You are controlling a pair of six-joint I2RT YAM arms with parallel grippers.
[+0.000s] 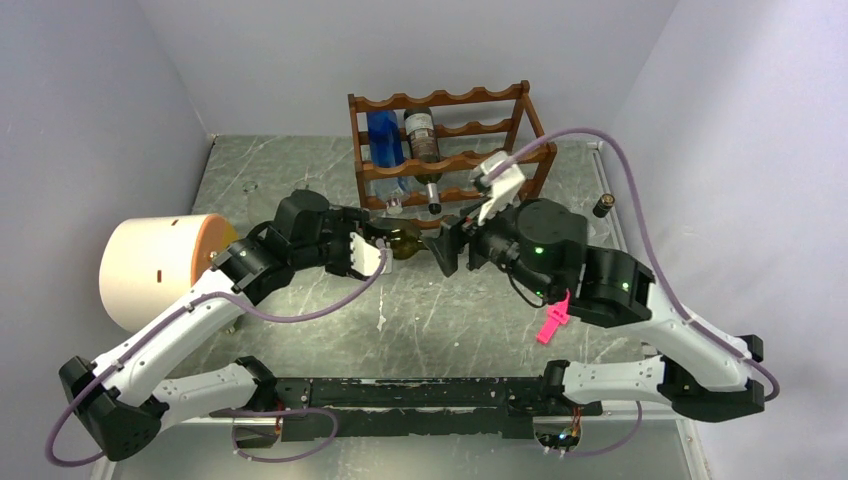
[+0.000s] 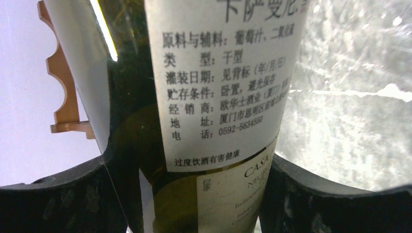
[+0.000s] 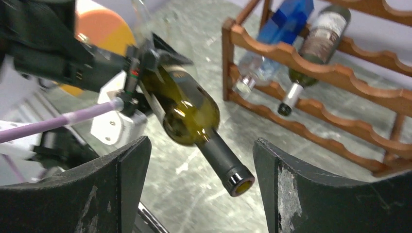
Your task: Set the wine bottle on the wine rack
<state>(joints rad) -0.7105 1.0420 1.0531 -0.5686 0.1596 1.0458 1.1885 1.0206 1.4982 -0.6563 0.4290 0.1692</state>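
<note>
A green wine bottle (image 1: 405, 241) with a white label (image 2: 223, 82) is held tilted above the table, neck pointing right. My left gripper (image 1: 378, 256) is shut on its body; its dark fingers (image 2: 58, 199) press both sides of the bottle in the left wrist view. My right gripper (image 1: 447, 246) is open, and the bottle's neck (image 3: 221, 160) is still just beyond its fingertips. The reddish-brown wine rack (image 1: 450, 160) stands just behind both grippers and also shows in the right wrist view (image 3: 316, 73).
The rack holds a blue bottle (image 1: 384, 140) and a dark wine bottle (image 1: 424, 140), necks toward me. A cream cylinder with an orange face (image 1: 160, 265) lies at the left. A small dark object (image 1: 602, 206) sits at the right edge. Walls enclose the table.
</note>
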